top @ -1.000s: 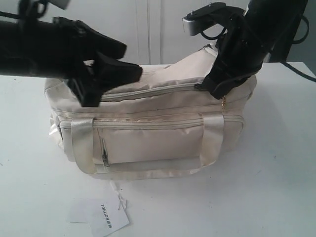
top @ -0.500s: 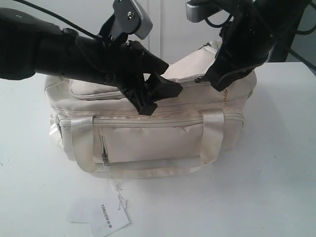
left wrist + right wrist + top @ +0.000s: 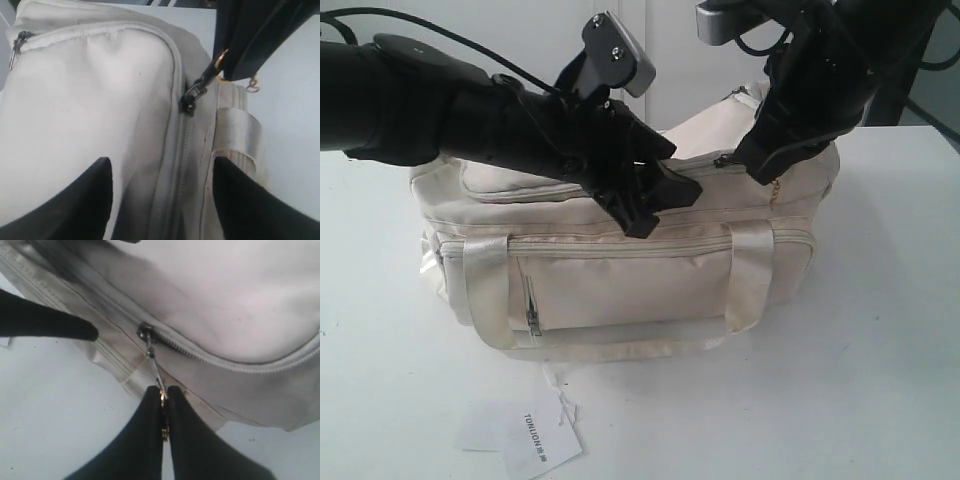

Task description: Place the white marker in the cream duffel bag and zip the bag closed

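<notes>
Resting on a white table: one cream duffel bag, long side facing the exterior camera, both arms above it.

Item 1. Cream duffel bag. Shiny cream straps run down its front face. A front pocket lies between the straps, its small metal zip pull hanging near the left strap. The curved top zipper crosses the bag's upper panel.

Item 2. Top zipper slider, dark metal. It sits near the bag's right end, at the edge of the top panel. In the right wrist view the teeth on one side of it are meshed.

Item 3. Zipper pull, a thin link with a gold-coloured end. It stretches taut from the slider, away from the bag.

Item 4. Right gripper, black. It is above the bag's right end, with both fingertips pressed together and pinching the gold end of the zipper pull.

Item 5. Left gripper, black. It is over the middle of the bag's top, just left of the slider. Its jaws stand wide apart with nothing between them, one finger over the top panel and the other over the strap side.

Item 6. Paper tag, white with dark print. It lies flat on the table in front of the bag's left half.

Item 7. White marker. It is not seen in any view, so its place cannot be told.
</notes>
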Controlling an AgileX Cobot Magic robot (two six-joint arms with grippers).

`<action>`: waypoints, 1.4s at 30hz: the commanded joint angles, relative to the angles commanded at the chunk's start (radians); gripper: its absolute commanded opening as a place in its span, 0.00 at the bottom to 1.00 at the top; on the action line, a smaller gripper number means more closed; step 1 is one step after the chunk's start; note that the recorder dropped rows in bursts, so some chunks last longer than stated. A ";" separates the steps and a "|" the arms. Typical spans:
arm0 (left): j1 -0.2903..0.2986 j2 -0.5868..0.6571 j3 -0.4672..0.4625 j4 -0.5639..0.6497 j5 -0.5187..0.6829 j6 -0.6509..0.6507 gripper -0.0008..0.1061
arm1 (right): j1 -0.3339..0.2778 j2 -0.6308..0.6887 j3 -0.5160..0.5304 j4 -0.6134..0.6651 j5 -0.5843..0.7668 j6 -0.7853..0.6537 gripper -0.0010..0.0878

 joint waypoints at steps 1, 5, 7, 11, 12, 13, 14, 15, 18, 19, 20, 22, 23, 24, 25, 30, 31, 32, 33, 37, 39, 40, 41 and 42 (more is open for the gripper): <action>0.000 0.002 0.000 0.000 0.002 0.000 0.46 | 0.000 0.000 0.000 0.000 0.000 0.000 0.01; 0.000 0.002 0.000 0.000 0.000 0.000 0.08 | 0.000 0.000 0.000 -0.002 0.000 0.000 0.01; 0.000 0.002 0.000 0.003 0.000 0.004 0.01 | 0.000 0.000 0.000 -0.004 0.000 0.000 0.01; 0.000 0.002 0.000 0.003 0.000 0.000 0.01 | 0.000 0.000 0.000 -0.014 0.000 -0.002 0.01; 0.000 0.002 0.000 0.003 0.002 0.000 0.01 | 0.000 0.000 0.000 -0.023 0.000 -0.002 0.01; 0.000 0.002 0.000 0.003 0.007 0.000 0.01 | 0.000 0.000 0.000 -0.036 0.000 -0.002 0.01; 0.000 0.002 0.000 0.003 0.012 0.000 0.01 | 0.000 0.000 0.000 -0.042 0.000 -0.002 0.01; 0.000 0.002 0.000 0.003 0.019 0.000 0.01 | 0.000 0.000 0.000 -0.052 0.000 -0.002 0.01; 0.000 0.002 0.000 0.003 0.025 0.000 0.01 | 0.000 0.000 0.000 -0.063 0.000 0.000 0.01; 0.000 0.002 0.000 0.003 0.027 0.000 0.01 | 0.000 0.000 0.000 -0.068 0.000 0.000 0.01; 0.000 0.002 0.000 0.003 0.027 -0.005 0.01 | 0.000 0.000 0.000 -0.071 0.000 0.000 0.01; 0.000 0.002 0.000 0.003 0.027 -0.011 0.01 | 0.000 0.000 0.000 -0.082 0.000 0.000 0.01; 0.000 0.002 0.000 0.005 0.027 -0.020 0.01 | 0.000 0.000 0.000 -0.087 0.000 0.000 0.01; 0.000 0.002 0.000 0.007 0.027 -0.024 0.01 | 0.000 0.000 0.000 -0.092 0.000 0.000 0.01; 0.000 0.002 0.000 0.007 0.027 -0.024 0.01 | 0.000 0.000 0.000 -0.094 0.000 0.000 0.01; 0.000 0.002 0.000 0.007 0.030 -0.024 0.01 | 0.000 0.000 0.000 -0.094 0.000 0.000 0.01; 0.000 0.002 0.000 0.007 0.032 -0.024 0.01 | 0.000 0.000 0.000 -0.101 0.000 0.000 0.01; 0.000 0.002 0.000 0.007 0.034 -0.024 0.01 | 0.000 0.000 0.000 -0.110 0.000 0.000 0.01; 0.000 0.002 0.000 0.007 0.037 -0.024 0.01 | 0.000 0.000 0.000 -0.119 0.000 0.000 0.01; 0.000 0.002 0.000 0.007 0.037 -0.024 0.01 | 0.000 0.000 0.000 -0.152 0.000 0.011 0.01; 0.000 0.002 0.000 0.007 0.037 -0.024 0.01 | 0.000 0.000 0.000 -0.166 0.000 0.027 0.01; 0.000 0.002 0.000 0.007 0.038 -0.024 0.01 | 0.000 0.000 0.000 -0.166 -0.010 0.027 0.01; 0.000 0.002 0.000 0.007 0.038 -0.024 0.01 | 0.000 0.000 0.000 -0.166 -0.016 0.027 0.01; 0.000 0.002 0.000 0.007 0.040 -0.024 0.01 | 0.000 0.000 0.000 -0.166 -0.018 0.027 0.01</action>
